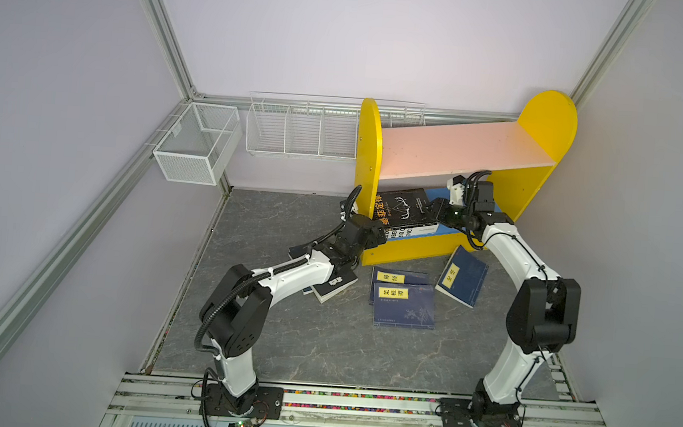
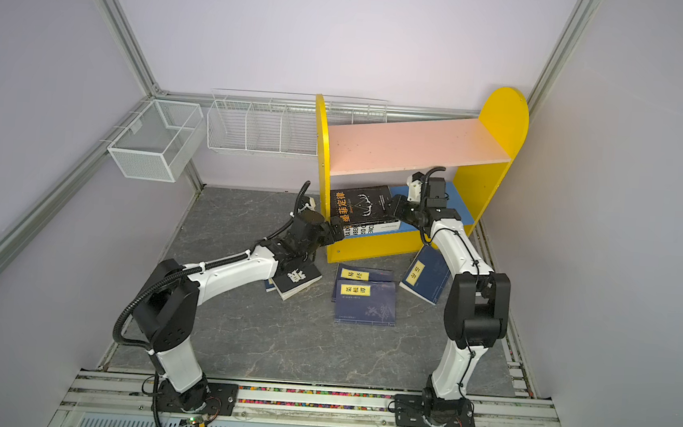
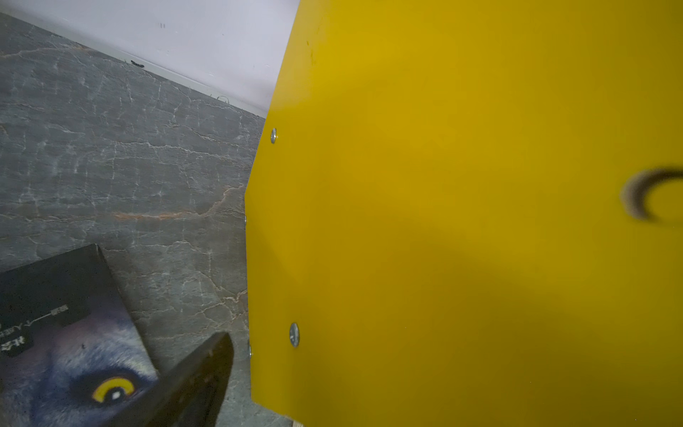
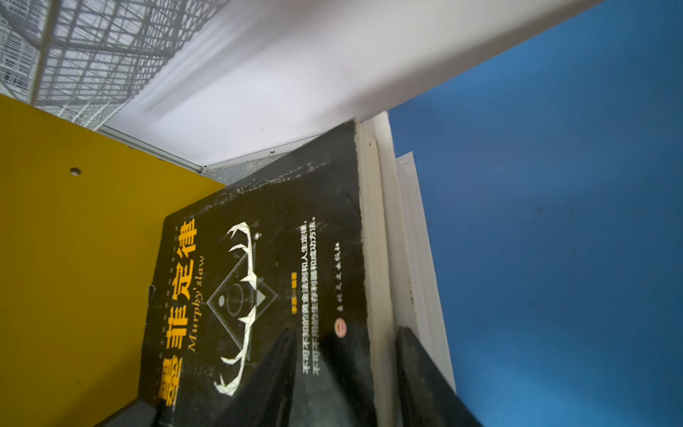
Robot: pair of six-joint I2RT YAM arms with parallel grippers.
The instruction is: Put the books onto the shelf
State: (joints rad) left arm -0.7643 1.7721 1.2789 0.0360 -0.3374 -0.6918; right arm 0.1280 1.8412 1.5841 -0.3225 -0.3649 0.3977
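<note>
Black book [image 1: 409,209]: flat atop white-and-blue book [image 1: 403,232], shelf [image 1: 466,147] lower tier. Right gripper [image 4: 345,332]: jaws half-spread astride its fore-edge; clamped or loose, I cannot tell. Step, I judge: seating it. Next I back out straight, fetch navy paperbacks [image 1: 403,307] off table [image 1: 321,338]. Left gripper [image 1: 375,236]: wide, empty, beside yellow panel [image 3: 443,185]. Straddle shows only in right wrist view.

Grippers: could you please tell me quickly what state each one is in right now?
Left gripper: open, at the shelf.
Right gripper: around the edge of the black book; grip cannot be told.

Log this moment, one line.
left gripper: open, beside shelf side panel | right gripper: astride shelved black book, grip unclear | navy books: on table
</note>
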